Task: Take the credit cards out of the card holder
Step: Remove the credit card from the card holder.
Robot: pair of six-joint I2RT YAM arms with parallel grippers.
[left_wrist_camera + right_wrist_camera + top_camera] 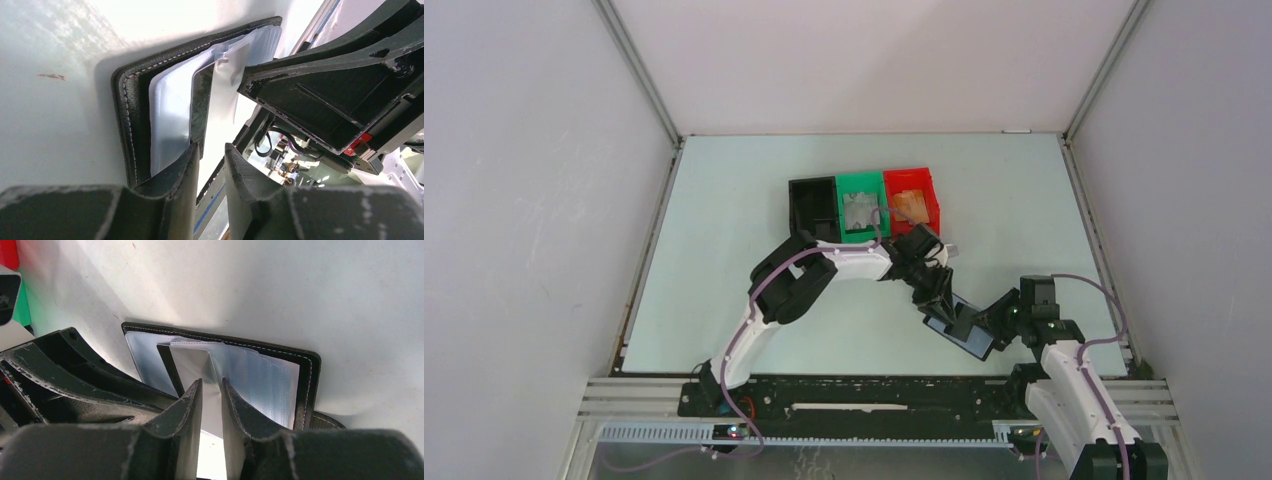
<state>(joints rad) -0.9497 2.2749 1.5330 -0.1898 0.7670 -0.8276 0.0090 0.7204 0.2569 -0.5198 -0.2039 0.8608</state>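
Note:
The black card holder lies open between both grippers, its clear sleeves showing in the wrist views. A grey-silver credit card sticks out of the sleeves. My left gripper is at the holder's far-left end, open, with the card's end between its fingertips and a gap beside it. At the near-right end, my right gripper has its jaws narrowly apart around the grey sheet. More credit cards lie in the green and red bins.
Three small bins stand in a row at the back: black, green holding grey cards, red holding orange-tan cards. The table's near edge and metal rails lie just in front of the right gripper. White walls close in both sides.

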